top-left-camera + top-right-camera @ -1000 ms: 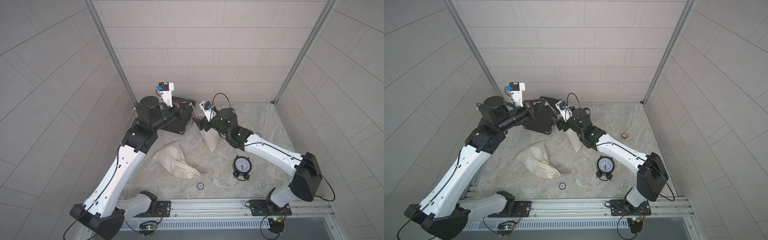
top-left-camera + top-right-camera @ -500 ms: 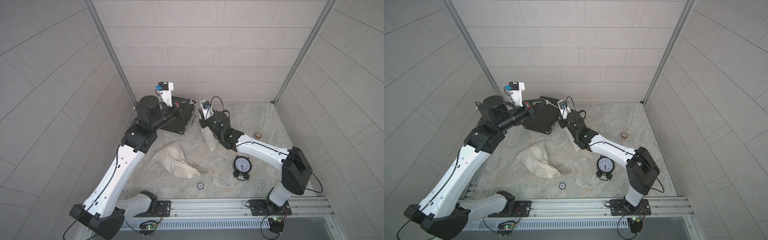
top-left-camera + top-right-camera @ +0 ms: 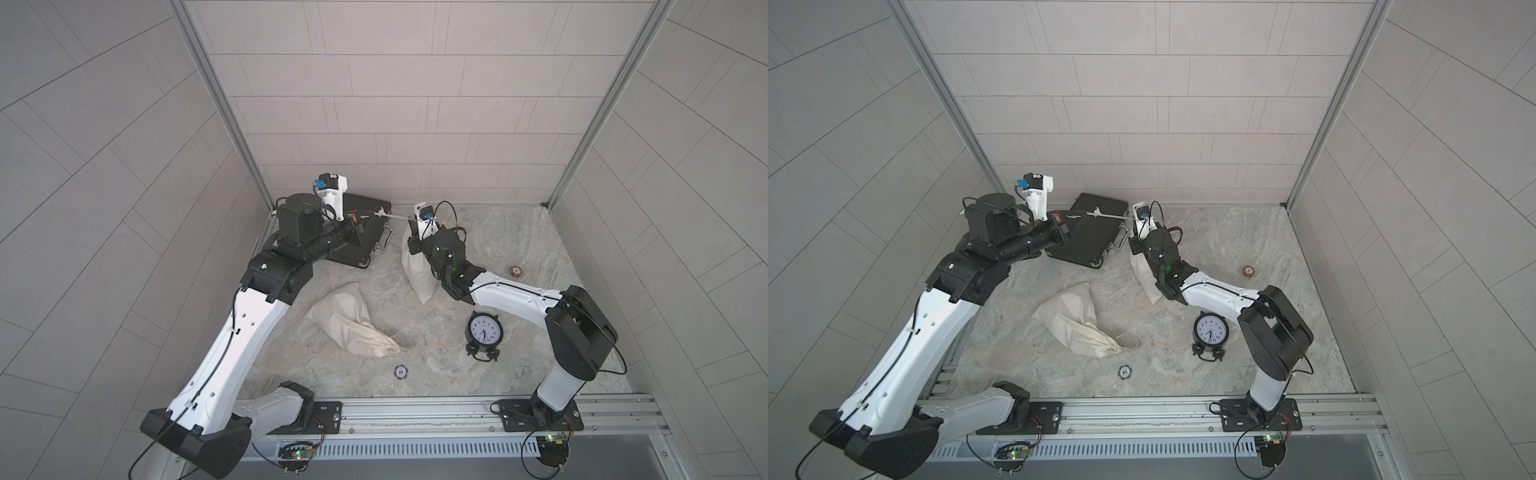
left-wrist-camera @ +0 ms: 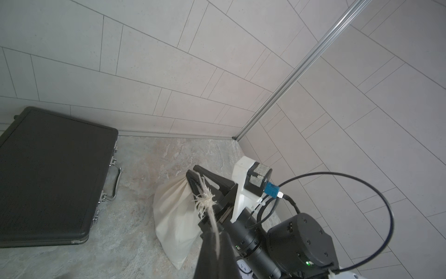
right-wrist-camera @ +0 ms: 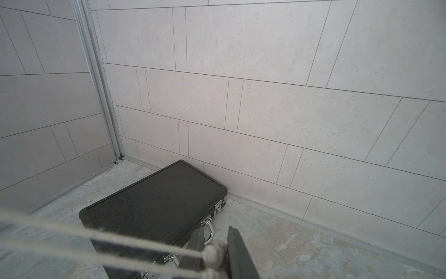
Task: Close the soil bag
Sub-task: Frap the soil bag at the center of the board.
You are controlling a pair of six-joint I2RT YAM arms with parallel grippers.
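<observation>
The soil bag (image 3: 417,270), a cream cloth sack, stands upright at the back middle of the table in both top views (image 3: 1147,278). My right gripper (image 3: 410,228) is shut on its gathered neck; in the right wrist view the bunched cloth sits between the two dark fingers (image 5: 215,250). From the neck the drawstring (image 3: 395,216) runs taut to the left, to my left gripper (image 3: 365,219). That gripper is shut on the string, which passes between the fingers, its frayed knot (image 4: 205,200) just past their tips, in the left wrist view (image 4: 213,233). The bag (image 4: 173,217) shows there too.
A black case (image 3: 365,208) lies at the back left, under the left gripper. A second cream bag (image 3: 347,322) lies on its side mid-table. An alarm clock (image 3: 484,332) stands near the right arm, a poker chip (image 3: 400,371) lies in front, and a small brown disc (image 3: 516,272) at right.
My right gripper has shut on the bag's neck, and the right arm's elbow has swung left. The left arm holds the string as before.
</observation>
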